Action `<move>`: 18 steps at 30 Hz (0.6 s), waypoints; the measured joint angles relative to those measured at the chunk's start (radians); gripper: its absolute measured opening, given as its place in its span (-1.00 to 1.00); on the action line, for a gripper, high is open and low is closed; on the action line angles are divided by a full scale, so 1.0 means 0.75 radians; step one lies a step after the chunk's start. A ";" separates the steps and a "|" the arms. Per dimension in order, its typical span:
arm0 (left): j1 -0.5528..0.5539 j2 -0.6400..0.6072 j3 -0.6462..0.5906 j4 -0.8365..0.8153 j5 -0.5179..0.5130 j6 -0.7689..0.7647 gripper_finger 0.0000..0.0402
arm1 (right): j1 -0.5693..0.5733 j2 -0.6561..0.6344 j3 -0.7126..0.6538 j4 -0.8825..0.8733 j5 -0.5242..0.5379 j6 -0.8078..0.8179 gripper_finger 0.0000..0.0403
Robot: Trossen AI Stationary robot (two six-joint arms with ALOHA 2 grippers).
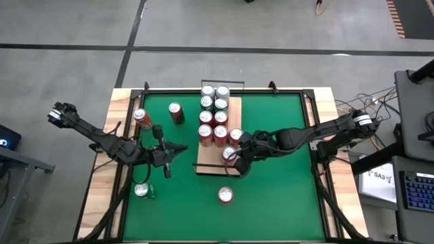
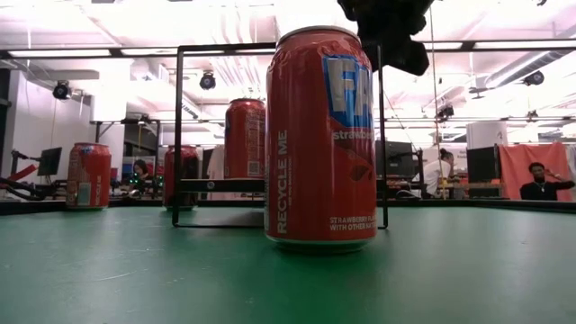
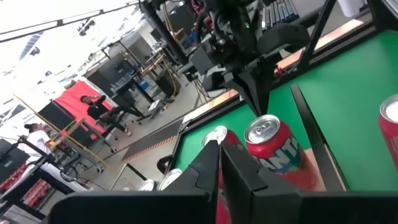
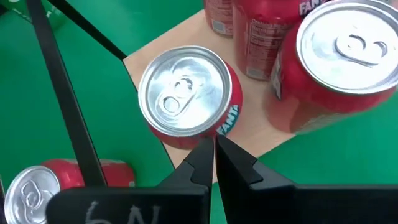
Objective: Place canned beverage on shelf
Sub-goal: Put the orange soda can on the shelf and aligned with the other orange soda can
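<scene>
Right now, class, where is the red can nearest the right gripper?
In the high view, that red can stands upright on the wooden shelf, near its front end, right beside the shut right gripper.

Left gripper [image 1: 182,148] shut, left-centre of frame, arm in from left edge. Right gripper [image 1: 234,160] shut, centre, arm from right.

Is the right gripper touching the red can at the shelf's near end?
Cannot tell. The right wrist view shows the right gripper, shut, meeting the red can rim's outline, but contact or a gap isn't plain on the shelf.
</scene>
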 joint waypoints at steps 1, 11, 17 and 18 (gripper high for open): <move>0.000 -0.001 -0.001 -0.009 0.000 -0.004 -1.00 | 0.000 0.005 0.006 -0.012 0.000 0.010 -0.96; 0.000 -0.030 -0.019 -0.045 -0.004 -0.011 -1.00 | -0.005 0.057 0.030 -0.049 0.048 0.100 -0.96; 0.000 -0.079 -0.042 -0.041 -0.004 -0.014 -1.00 | -0.009 0.144 0.079 -0.032 0.046 0.089 -0.96; 0.000 -0.084 -0.048 -0.046 -0.004 -0.014 -1.00 | -0.009 0.156 0.088 -0.029 0.046 0.086 -0.96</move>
